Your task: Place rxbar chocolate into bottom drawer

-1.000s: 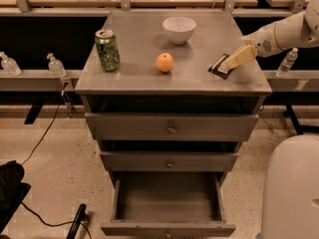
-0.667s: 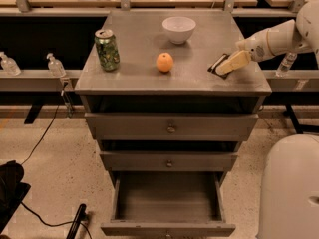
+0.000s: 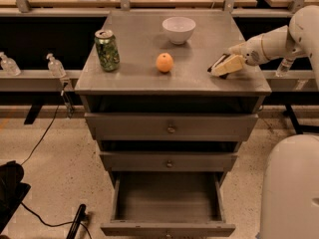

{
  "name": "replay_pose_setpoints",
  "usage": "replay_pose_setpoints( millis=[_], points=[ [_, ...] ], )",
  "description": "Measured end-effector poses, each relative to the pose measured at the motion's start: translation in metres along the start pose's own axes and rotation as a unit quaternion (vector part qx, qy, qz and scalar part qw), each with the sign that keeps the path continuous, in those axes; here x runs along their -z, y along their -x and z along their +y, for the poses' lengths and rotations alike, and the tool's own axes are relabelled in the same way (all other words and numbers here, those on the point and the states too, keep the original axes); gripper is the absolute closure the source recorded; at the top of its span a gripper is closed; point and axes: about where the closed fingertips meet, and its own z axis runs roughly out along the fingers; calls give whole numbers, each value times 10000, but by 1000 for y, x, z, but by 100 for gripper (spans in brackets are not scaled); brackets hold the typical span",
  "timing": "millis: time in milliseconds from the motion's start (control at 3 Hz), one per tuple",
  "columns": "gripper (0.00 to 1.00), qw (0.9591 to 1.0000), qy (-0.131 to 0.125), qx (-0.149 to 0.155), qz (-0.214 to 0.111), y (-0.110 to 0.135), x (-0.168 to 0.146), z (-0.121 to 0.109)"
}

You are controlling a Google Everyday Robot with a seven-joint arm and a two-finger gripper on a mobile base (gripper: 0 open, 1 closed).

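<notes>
The rxbar chocolate [image 3: 215, 64], a flat black-wrapped bar, lies on the grey cabinet top [image 3: 134, 78] near its right edge. My gripper [image 3: 227, 65] reaches in from the right and sits right over the bar's right end, covering part of it. The bottom drawer [image 3: 167, 229] is pulled open at the foot of the cabinet, with its box facing up. The two wider drawers above it are closed.
On the cabinet top stand a green can [image 3: 106, 50] at the left, an orange [image 3: 164, 62] in the middle and a white bowl [image 3: 178, 29] at the back. My white base [image 3: 291, 188] stands right of the drawers. Small bottles [image 3: 55, 65] sit on a ledge left.
My gripper has moved down and to the left, closer onto the bar. The bar, the drawers and the other objects have not moved.
</notes>
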Motion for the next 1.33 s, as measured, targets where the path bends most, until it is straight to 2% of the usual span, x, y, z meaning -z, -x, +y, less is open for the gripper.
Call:
replay_pose_setpoints(
  millis=[333, 667, 1000, 1333],
  points=[
    [79, 10000, 0, 0, 0, 6, 4, 0],
    [98, 10000, 1, 0, -1, 8, 6, 0],
    [100, 9989, 160, 268, -357, 15, 53, 19],
    [100, 9886, 457, 1216, -762, 33, 156, 86]
  ],
)
